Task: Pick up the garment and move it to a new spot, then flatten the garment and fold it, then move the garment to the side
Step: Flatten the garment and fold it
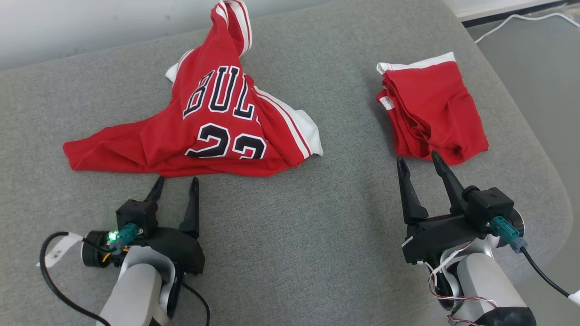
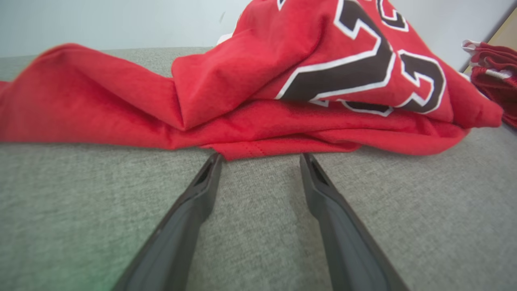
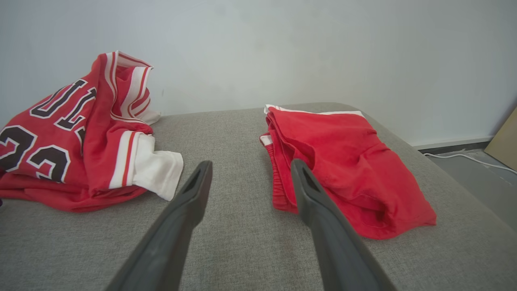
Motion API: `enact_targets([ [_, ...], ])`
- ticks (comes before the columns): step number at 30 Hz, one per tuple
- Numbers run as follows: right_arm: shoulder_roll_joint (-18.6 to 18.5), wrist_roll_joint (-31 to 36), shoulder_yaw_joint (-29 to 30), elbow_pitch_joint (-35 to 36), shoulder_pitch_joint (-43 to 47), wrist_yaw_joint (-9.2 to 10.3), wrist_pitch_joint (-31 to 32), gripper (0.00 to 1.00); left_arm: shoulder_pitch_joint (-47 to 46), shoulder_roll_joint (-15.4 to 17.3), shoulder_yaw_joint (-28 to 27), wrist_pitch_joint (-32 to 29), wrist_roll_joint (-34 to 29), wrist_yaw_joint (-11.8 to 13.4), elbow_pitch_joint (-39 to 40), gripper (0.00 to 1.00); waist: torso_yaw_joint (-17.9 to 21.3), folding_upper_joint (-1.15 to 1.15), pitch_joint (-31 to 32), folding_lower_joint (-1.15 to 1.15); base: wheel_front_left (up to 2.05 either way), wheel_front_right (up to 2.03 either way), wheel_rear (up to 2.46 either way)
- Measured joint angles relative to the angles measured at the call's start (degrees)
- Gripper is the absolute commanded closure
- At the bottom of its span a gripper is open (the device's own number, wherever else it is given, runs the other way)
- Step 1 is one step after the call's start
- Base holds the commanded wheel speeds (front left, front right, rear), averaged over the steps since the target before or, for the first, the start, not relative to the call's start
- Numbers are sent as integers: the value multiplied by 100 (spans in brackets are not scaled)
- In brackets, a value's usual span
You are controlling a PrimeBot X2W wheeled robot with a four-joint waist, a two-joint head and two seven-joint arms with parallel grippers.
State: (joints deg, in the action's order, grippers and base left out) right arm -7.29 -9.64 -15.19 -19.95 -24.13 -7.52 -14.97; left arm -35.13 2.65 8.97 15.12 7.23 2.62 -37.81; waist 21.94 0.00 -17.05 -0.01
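Writing on garment: the red jersey (image 1: 213, 122) carries black, white-edged letters "BUL"; the rest of the word is lost in a fold. Below is a number starting with 2; the second digit is partly tucked under, so it cannot be read for sure.
Other label: a white tag (image 1: 59, 251) on the black cable at the left wrist bears a small dark mark, too small to read.
Jersey position: crumpled on the grey fabric surface (image 1: 317, 217), left of centre in the head view, with one white-striped edge bunched up toward the wall (image 3: 258, 48).
Folded item: red shorts (image 1: 430, 113) with a white band lie folded to the right, well apart from the jersey.
Left arm pose: the forearm rises from the lower left, fingers pointing up the head view at the jersey's near hem.
Left end effector (image 1: 177, 179): fingers spread, gripping nothing; in the left wrist view (image 2: 261, 157) the tips sit low over the surface, just short of the hem (image 2: 250, 151).
Right arm pose: the forearm comes in from the lower right, fingers angled toward the shorts.
Right end effector (image 1: 418, 157): fingers spread and empty; in the right wrist view (image 3: 251, 163) one finger overlaps the shorts' (image 3: 343, 169) near edge, and whether they touch cannot be told.
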Motion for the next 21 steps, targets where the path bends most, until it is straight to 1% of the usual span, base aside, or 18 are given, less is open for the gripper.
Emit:
enact_targets([
  [10, 47, -24, 32, -35, 0, 1, 0, 0, -243, -46, -285, 5, -23, 0, -229, 0, 50, 0, -88, 0, 0, 0, 0],
  [15, 82, -33, 25, -51, -7, 1, 0, 0, -281, -48, -285, 7, -24, -87, -265, 1, 27, 0, -110, 0, 0, 0, 0],
  [16, 83, -33, 25, -55, -10, 1, -1, 0, -293, -48, -280, 7, -23, -105, -290, 22, 22, 0, -114, 0, 0, 0, 0],
  [17, 83, -33, 24, -60, -14, 1, 0, 0, -313, -48, -270, 7, -21, -121, -319, 49, 18, 0, -118, 0, 0, 0, 0],
  [18, 83, -33, 24, -60, -20, 1, 0, 0, -341, -46, -253, 8, -22, -162, -349, 71, 14, 0, -123, 0, 0, 0, 0],
  [19, 88, -33, 23, -59, -29, 1, 0, 0, -374, -42, -243, 7, -30, -207, -382, 100, 11, 0, -130, 0, 0, 0, 0],
  [21, 90, -34, 26, -65, -53, 1, 0, 0, -403, -43, -234, 10, -32, -240, -430, 100, 1, 0, -141, 0, 0, 0, 0],
])
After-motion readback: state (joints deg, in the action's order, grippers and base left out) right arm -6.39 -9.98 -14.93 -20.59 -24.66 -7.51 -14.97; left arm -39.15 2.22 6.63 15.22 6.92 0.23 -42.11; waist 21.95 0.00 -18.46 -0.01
